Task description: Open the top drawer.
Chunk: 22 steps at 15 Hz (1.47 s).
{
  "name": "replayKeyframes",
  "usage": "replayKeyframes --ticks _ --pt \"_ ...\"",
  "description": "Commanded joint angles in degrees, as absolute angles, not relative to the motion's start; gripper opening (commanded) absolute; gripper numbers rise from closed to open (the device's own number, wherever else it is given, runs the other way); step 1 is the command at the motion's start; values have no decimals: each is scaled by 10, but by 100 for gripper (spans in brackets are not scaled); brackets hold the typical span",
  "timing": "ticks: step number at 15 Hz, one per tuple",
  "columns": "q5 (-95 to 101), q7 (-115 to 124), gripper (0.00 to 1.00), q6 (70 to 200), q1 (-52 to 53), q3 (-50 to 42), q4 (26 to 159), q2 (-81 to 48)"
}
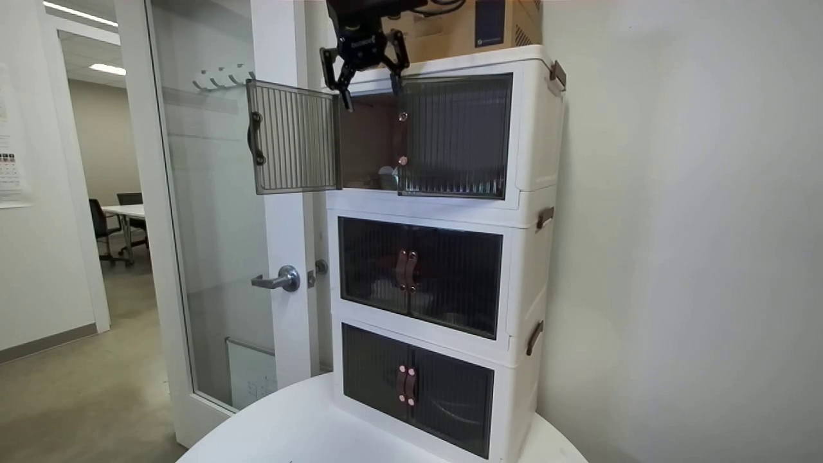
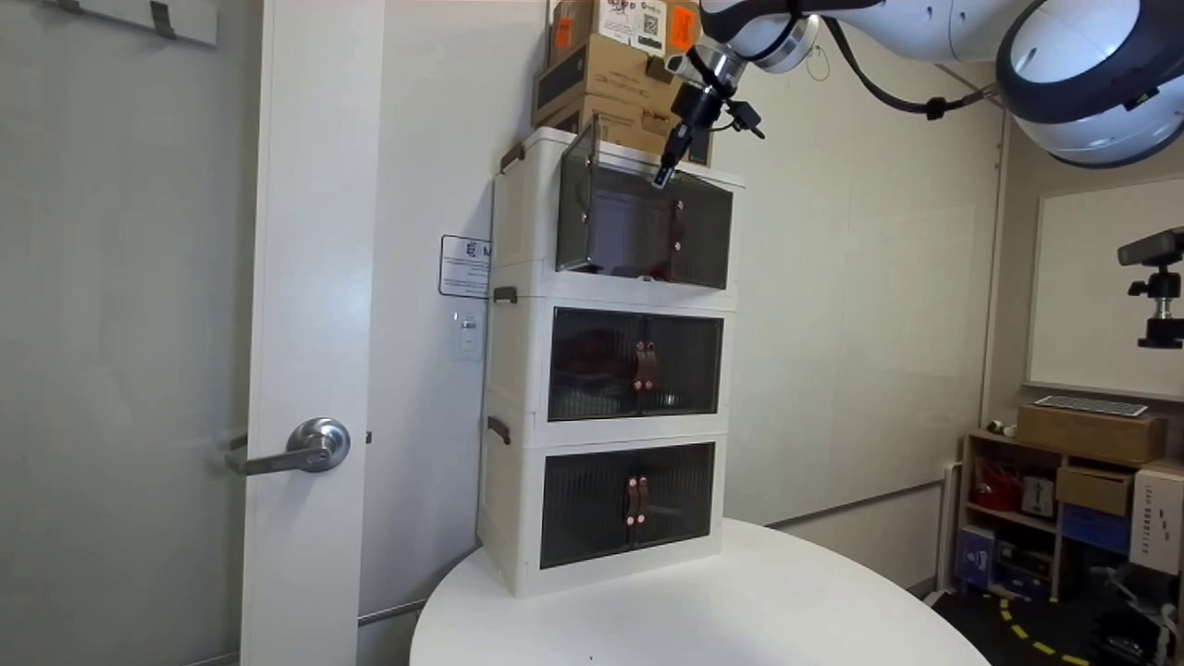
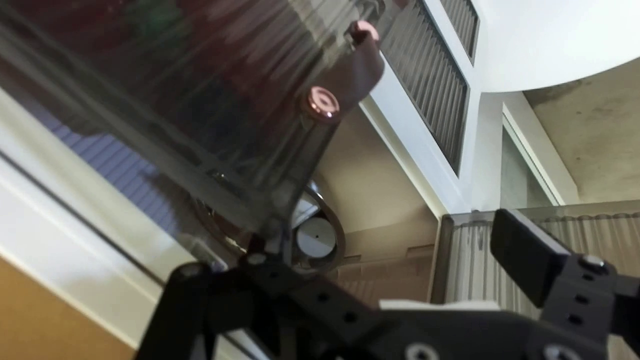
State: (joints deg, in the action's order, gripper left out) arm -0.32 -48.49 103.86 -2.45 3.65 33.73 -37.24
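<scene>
In an exterior view the white arm (image 2: pixel 911 23) reaches in from the upper right, dark bands at its joints, with a black cable (image 2: pixel 911 105) sagging beneath it. The silver wrist (image 2: pixel 726 62) slants downward. In both exterior views the black hand (image 1: pixel 371 96) points down, in one with its fingers (image 1: pixel 347 101) spread, a gap between the tips. In the wrist view both fingers rise from below, well apart; the one toward the right shows a flat black pad (image 3: pixel 525 257).

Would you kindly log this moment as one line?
top drawer: one door wide open, other door partly open | gripper: open, near other door | contact: unclear
</scene>
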Motion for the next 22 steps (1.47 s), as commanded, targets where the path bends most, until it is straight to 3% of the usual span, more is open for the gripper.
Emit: replayKeyframes --ticks 1,17,22 --pt "35 -495 100 1027 -26 12 306 -395" --pt "177 -447 100 829 22 -66 296 -319" --pt "130 -415 100 810 -8 -41 208 -347"
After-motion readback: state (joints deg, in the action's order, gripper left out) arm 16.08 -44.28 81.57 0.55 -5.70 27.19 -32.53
